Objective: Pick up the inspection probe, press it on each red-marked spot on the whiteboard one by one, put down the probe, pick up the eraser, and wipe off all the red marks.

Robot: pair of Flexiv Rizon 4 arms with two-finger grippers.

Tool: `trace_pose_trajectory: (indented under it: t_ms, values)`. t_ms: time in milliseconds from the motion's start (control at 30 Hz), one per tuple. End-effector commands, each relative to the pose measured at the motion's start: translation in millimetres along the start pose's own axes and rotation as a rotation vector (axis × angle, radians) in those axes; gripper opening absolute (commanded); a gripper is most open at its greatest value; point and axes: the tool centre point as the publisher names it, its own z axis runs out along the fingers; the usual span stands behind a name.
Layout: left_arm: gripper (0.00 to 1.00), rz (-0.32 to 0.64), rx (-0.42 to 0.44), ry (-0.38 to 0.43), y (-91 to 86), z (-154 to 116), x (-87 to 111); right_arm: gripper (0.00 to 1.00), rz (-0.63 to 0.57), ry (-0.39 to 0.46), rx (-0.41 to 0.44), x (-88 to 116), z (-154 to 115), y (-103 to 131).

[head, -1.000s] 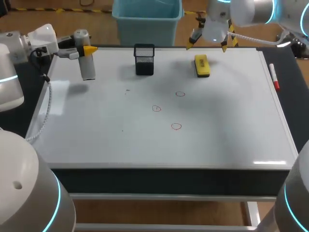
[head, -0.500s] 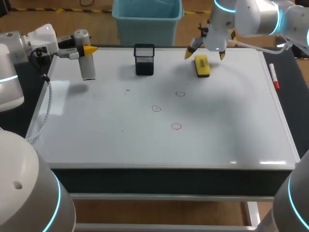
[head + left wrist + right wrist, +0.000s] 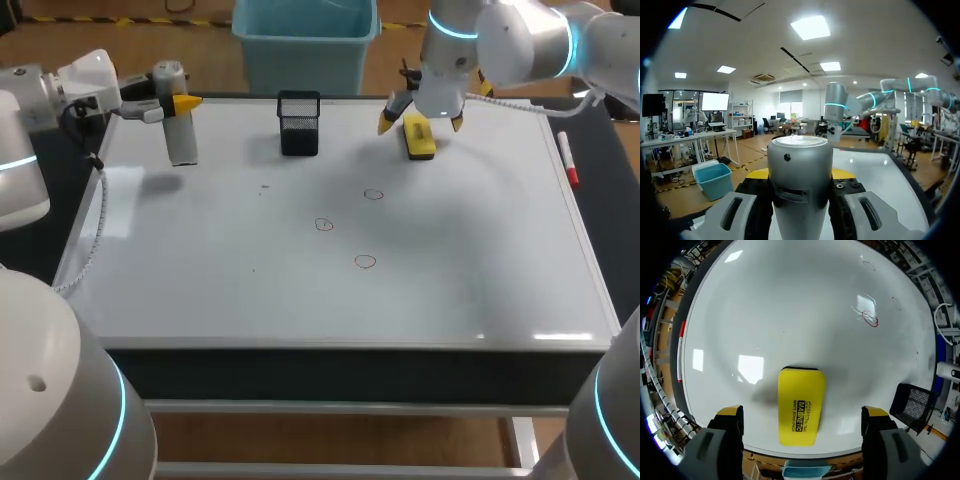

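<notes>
Red ring marks drawn on the board: we count three.
Yellow block eraser with a dark bottom: we see just one.
Silver metal probe, round like a can: we count one.
Black wire-mesh cup: we count one.
Red and white marker pen: we see one.
Big flat whiteboard: we count one.

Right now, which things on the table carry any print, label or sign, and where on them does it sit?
On the eraser: two lines of dark print along its yellow top, seen in the right wrist view.
On the whiteboard: three hand-drawn red circles, no words.
On the inspection probe: no print shows.
On the red marker: too small to tell.
</notes>
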Motion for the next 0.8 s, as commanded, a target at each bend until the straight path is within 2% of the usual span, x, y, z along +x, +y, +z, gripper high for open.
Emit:
trace_pose_trajectory:
  t_ms: [33,400,433,467,533,567,633,667,800]
  values:
    - [0.00,0.002,0.002,-0.003,-0.4,0.6,0.6,1.00,-0.007,0.001,-0.009,1.5,2.3,-3.6]
    - [0.00,0.002,0.002,-0.003,-0.4,0.6,0.6,0.99,-0.014,0.022,-0.024,0.6,8.1,-7.8]
    - [0.00,0.002,0.002,-0.003,-0.4,0.6,0.6,0.65,-0.014,0.023,-0.024,0.3,7.9,-7.9]
    - [0.00,0.002,0.002,-0.003,-0.4,0.6,0.6,0.45,-0.014,0.024,-0.024,0.2,7.8,-8.1]
    - [0.00,0.002,0.002,-0.003,-0.4,0.6,0.6,0.38,-0.012,0.024,-0.025,0.5,7.6,-8.9]
    - [0.00,0.002,0.002,-0.003,-0.4,0.6,0.6,0.26,-0.011,0.023,-0.026,0.6,7.6,-8.9]
    - [0.00,0.002,0.002,-0.003,-0.4,0.6,0.6,0.14,-0.009,0.022,-0.029,1.9,8.8,-8.1]
    - [0.00,0.002,0.002,-0.003,-0.4,0.6,0.6,0.00,-0.006,0.022,-0.032,2.6,9.2,-7.8]
    - [0.00,0.002,0.002,-0.003,-0.4,0.6,0.6,0.00,0.002,0.025,-0.022,4.3,2.7,-5.4]
